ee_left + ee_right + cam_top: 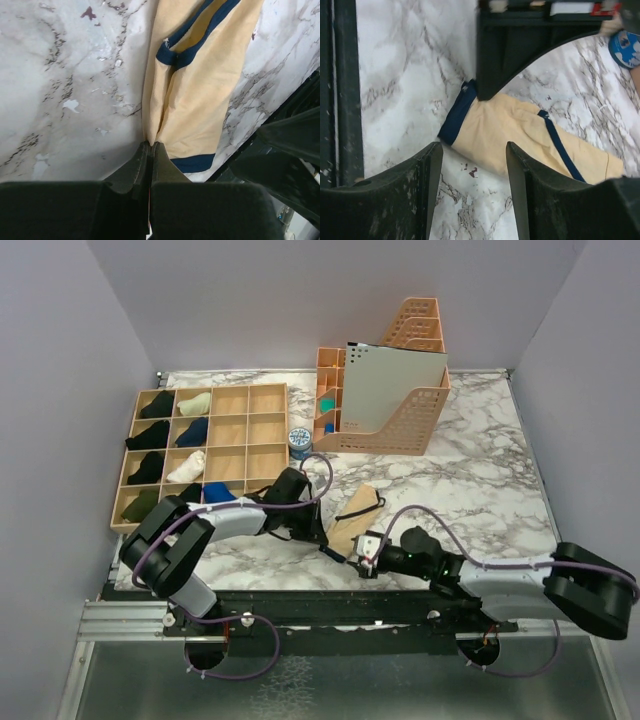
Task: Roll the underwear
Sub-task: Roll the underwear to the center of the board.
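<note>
Left claw (151, 146) clamped on yellow underwear (200, 100) edge; right claw (474, 150) spread apart, empty, near waistband (457, 117).

Left arm (235, 522), right arm (500, 575): black joint housings, pale grey link shells, one lilac cable (415, 507) looping along each. End effector fingers (136, 170) matte black, wedge-shaped; left pair taper to thin tips.

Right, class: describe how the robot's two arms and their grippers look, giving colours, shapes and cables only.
Both the left arm and right arm have white links between bulky black joints, with a thin lilac cable looping alongside. The left gripper and right gripper have dark, tapering fingers.
</note>
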Tool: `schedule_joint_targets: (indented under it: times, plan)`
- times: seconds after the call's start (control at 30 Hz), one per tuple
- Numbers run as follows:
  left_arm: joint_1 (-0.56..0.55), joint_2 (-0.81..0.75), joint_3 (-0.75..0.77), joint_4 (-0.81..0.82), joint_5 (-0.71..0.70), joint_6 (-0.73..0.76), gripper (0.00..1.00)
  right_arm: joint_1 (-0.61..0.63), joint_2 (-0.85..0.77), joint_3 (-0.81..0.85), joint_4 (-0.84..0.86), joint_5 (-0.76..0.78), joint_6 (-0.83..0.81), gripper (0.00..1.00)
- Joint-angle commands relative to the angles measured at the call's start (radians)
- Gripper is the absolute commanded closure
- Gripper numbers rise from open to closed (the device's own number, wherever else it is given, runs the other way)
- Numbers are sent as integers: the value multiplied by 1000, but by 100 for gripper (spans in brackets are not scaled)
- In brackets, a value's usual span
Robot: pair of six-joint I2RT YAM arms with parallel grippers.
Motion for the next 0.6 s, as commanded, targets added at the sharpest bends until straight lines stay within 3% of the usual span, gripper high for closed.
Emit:
schedule_joint_targets:
  times: [0.0, 0.27, 0.43, 0.57]
  plan:
    - [57, 0, -5, -118, 34, 89, 100, 56, 158, -24, 228, 87, -401, 43]
    - [113, 30, 0, -95, 102, 93, 100, 114, 249, -3, 214, 48, -637, 44]
    - [123, 46, -1, -88, 113, 84, 100, 150, 331, 37, 187, 19, -662, 48]
    - [126, 40, -8, -76, 132, 77, 100, 168, 423, 33, 293, 97, -674, 48]
